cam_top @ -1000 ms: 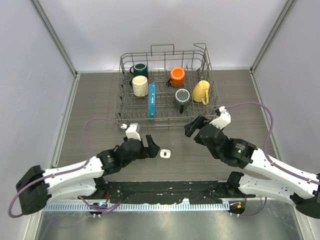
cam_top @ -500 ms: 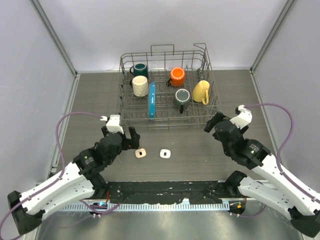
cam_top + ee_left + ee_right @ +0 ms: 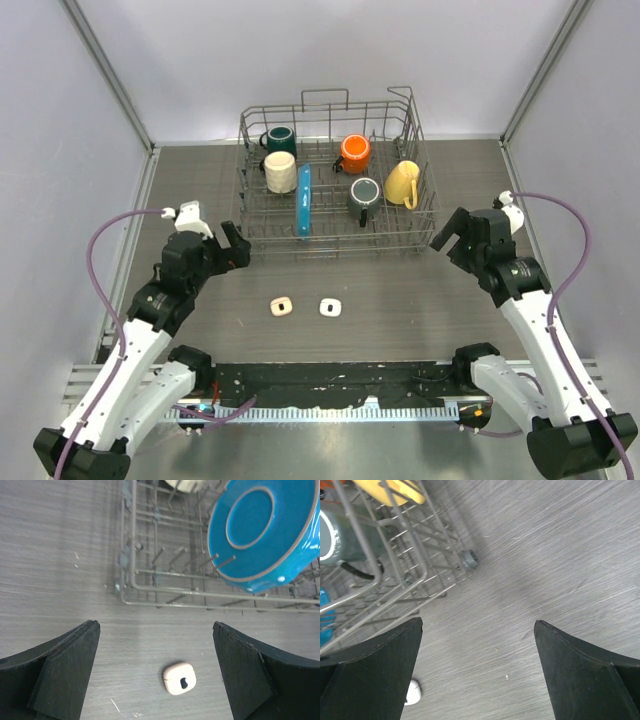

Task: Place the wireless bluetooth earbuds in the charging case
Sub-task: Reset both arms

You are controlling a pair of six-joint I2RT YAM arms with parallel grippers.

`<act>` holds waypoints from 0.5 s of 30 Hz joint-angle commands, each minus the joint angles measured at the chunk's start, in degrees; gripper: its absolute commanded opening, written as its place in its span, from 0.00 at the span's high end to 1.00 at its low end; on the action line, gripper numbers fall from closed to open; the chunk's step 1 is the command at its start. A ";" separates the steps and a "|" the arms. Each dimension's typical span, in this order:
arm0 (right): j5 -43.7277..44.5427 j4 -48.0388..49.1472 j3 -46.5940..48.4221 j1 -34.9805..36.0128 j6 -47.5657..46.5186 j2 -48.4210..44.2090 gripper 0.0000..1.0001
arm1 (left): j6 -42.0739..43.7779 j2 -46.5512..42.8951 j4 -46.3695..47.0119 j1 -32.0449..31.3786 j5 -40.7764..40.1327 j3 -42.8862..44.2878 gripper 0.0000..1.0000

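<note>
Left arm [image 3: 140, 335] and right arm [image 3: 537, 322] stand folded at the desk's [image 3: 400, 300] sides, left fingers [image 3: 233, 245] and right fingers [image 3: 460, 230] wide apart, empty; beige case [image 3: 282, 307] and white case [image 3: 331, 307] lie between them before the rack [image 3: 335, 247]

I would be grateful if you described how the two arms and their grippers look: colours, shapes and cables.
Both the left arm and right arm have white link shells with black joints. The left gripper and right gripper are black, with broad, wedge-shaped fingers. A purple cable loops beside each arm.
</note>
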 commanded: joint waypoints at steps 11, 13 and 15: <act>-5.03 4.81 -0.82 -1.44 0.87 -2.76 0.00 | -9.04 -2.73 -3.40 0.63 -3.14 -1.09 0.00; -4.59 5.24 -0.74 -1.53 0.87 -3.03 0.01 | -8.60 -2.64 -4.19 0.71 -5.33 -0.83 0.00; -4.06 5.77 -0.65 -1.53 0.87 -3.55 0.01 | -8.42 -3.16 -4.28 0.71 -6.13 -0.92 0.00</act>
